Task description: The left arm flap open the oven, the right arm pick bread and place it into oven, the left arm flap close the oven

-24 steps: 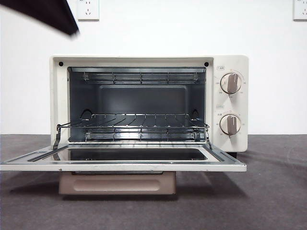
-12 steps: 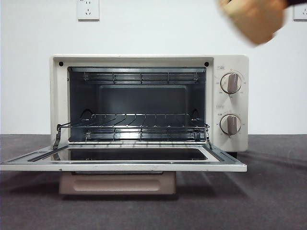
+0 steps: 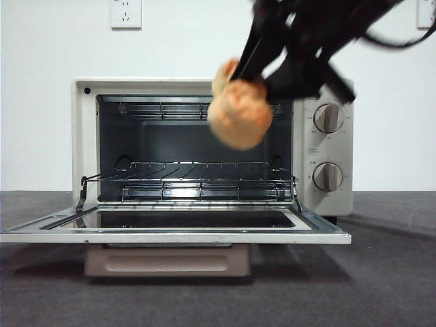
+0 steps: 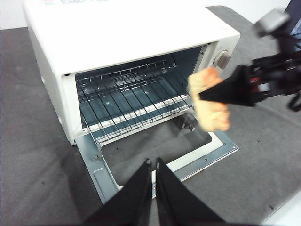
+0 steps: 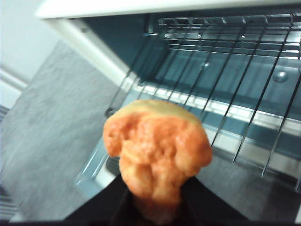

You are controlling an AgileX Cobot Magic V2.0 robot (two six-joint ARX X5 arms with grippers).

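Bread [image 3: 239, 114] clamped in right gripper [image 3: 253, 76], level with oven [image 3: 327, 197] mouth over its dropped door's [image 3: 177, 235] right corner; could clip the frame or slip. Left gripper [image 4: 153, 165] closed, empty.

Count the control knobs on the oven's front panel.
2. The upper knob sits at the top of the panel, right of the oven opening; the lower knob is directly beneath it. The right arm partly crosses above them.

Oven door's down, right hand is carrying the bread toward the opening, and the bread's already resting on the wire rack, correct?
Not quite. The bread is not on the wire rack yet; the front view shows it in the air in front of the oven opening, gripped by the right hand. The door is down, as you said.
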